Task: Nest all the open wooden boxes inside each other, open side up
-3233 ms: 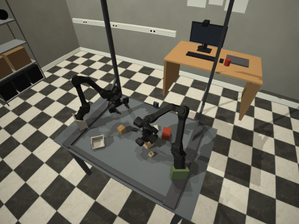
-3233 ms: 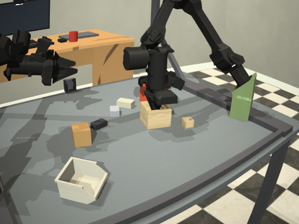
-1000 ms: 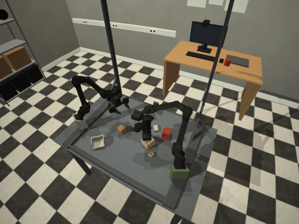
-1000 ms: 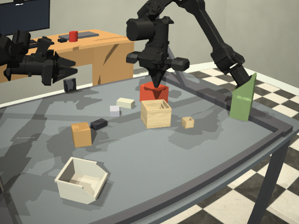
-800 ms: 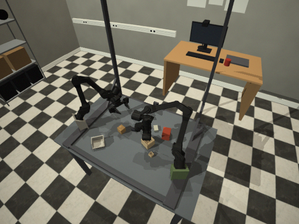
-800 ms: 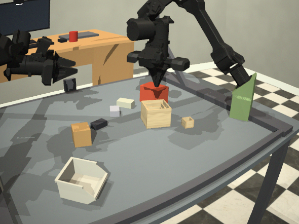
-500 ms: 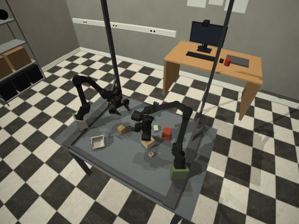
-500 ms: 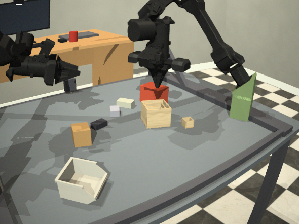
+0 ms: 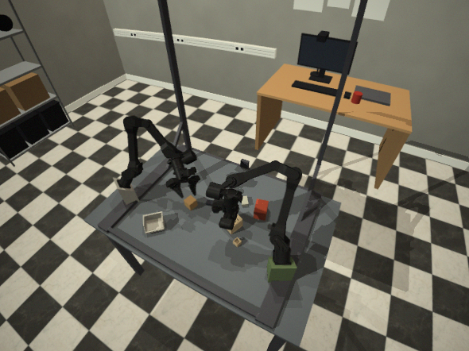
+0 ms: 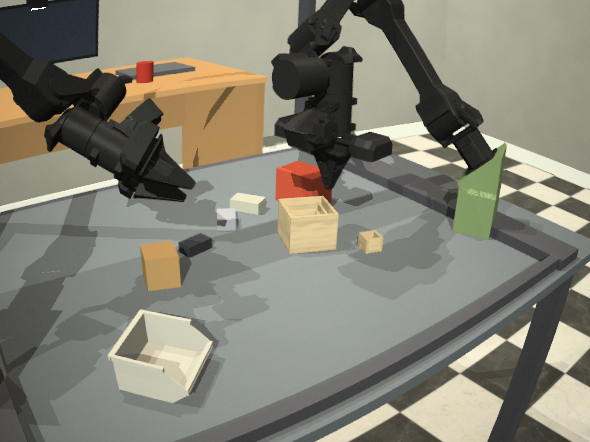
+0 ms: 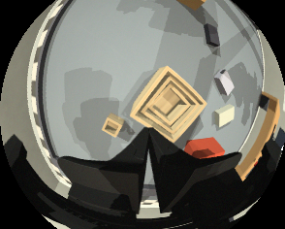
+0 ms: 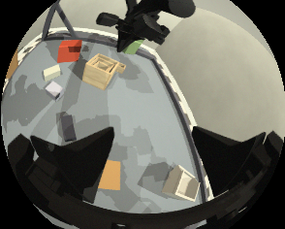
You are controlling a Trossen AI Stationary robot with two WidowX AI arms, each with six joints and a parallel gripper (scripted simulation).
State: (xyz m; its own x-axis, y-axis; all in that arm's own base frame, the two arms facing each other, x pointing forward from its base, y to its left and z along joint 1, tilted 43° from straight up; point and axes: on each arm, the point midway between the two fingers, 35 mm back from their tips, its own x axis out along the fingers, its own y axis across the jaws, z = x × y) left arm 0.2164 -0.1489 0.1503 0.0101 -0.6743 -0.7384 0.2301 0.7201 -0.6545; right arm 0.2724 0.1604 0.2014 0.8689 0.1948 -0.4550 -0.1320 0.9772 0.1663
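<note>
A big pale wooden box (image 10: 307, 222) stands upright with its open side up near the table's middle, and smaller boxes sit nested inside it. It also shows in the left wrist view (image 11: 168, 101) and in the top view (image 9: 236, 224). A tiny open wooden box (image 10: 370, 241) stands upright just beside it, apart from it. My left gripper (image 10: 331, 177) is shut and empty, and hovers over the big box's far edge. My right gripper (image 10: 172, 185) is open and empty, tilted above the table's far left part.
A tan-orange cube (image 10: 160, 265) stands left of the big box; I cannot tell whether it has an open side. A white bin (image 10: 160, 355) lies near the front edge. A red block (image 10: 300, 180), a cream block (image 10: 247, 203), a lilac cube (image 10: 226, 218) and a dark block (image 10: 195, 244) lie behind.
</note>
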